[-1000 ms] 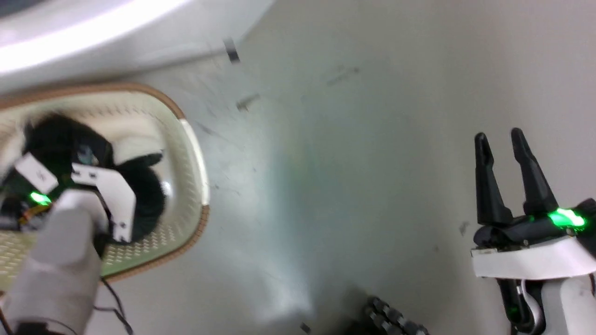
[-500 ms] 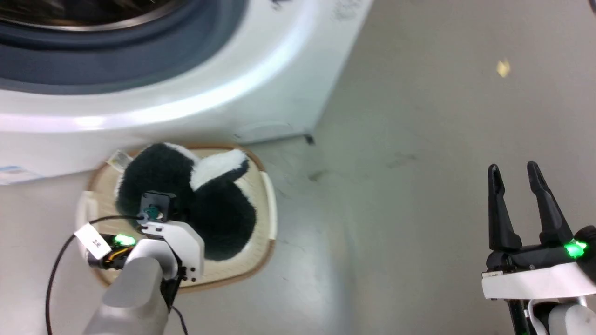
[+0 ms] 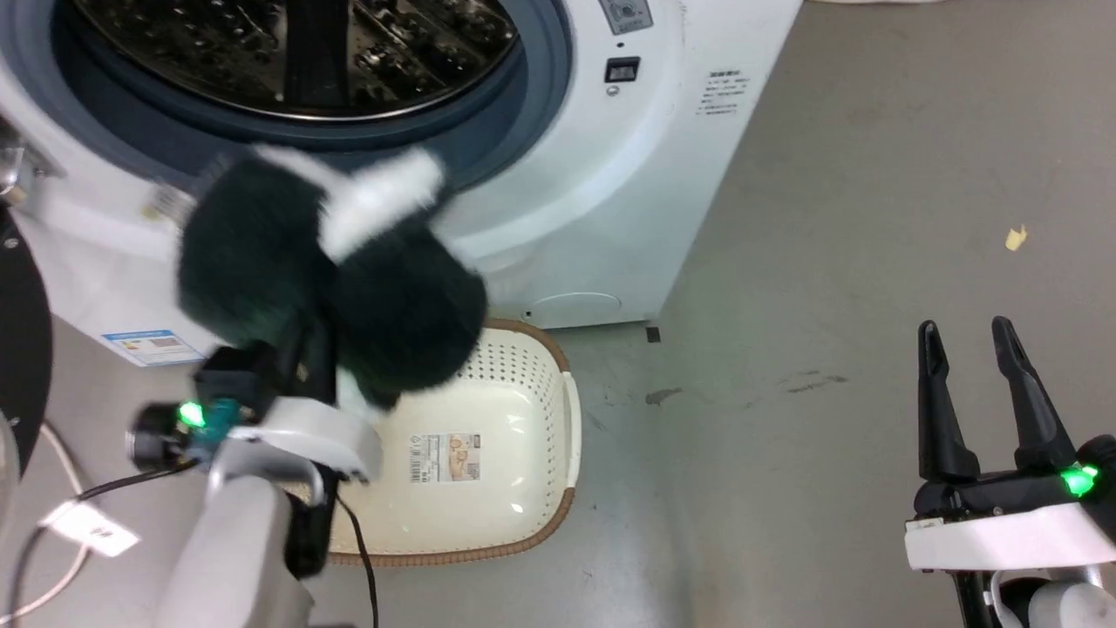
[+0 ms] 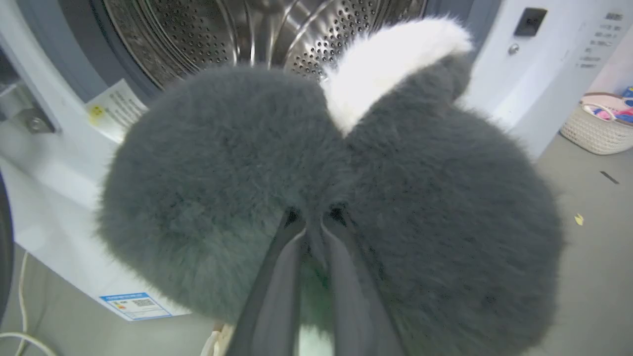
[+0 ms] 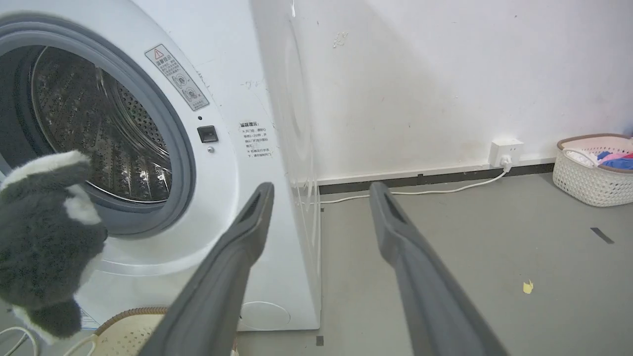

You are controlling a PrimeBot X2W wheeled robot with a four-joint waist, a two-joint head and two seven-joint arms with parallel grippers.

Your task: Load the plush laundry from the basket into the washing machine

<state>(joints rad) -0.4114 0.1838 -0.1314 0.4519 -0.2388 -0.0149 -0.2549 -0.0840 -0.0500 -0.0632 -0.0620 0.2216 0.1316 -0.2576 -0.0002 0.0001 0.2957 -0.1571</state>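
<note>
Washer opening (image 3: 218, 52) upper left open, room to pass; plush bundle (image 3: 323, 270) in my left gripper (image 4: 314, 218) blocks its lower rim.

Plush laundry (image 3: 261, 262): long fluffy dark pile, white fuzzy patches. Washing machine (image 3: 610, 157): smooth glossy white shell; drum (image 4: 207, 34) shiny perforated steel; door rim (image 5: 180, 143) matt grey rubber. Basket (image 3: 532, 392): cream perforated plastic, slight sheen, brown woven-look rim, paper label (image 3: 445, 458). Floor (image 3: 872, 174): matt grey, scuffed.

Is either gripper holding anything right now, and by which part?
The left gripper is shut on the plush laundry, pinching the crease between its two dark lobes. The right gripper is open and holds nothing.
</note>
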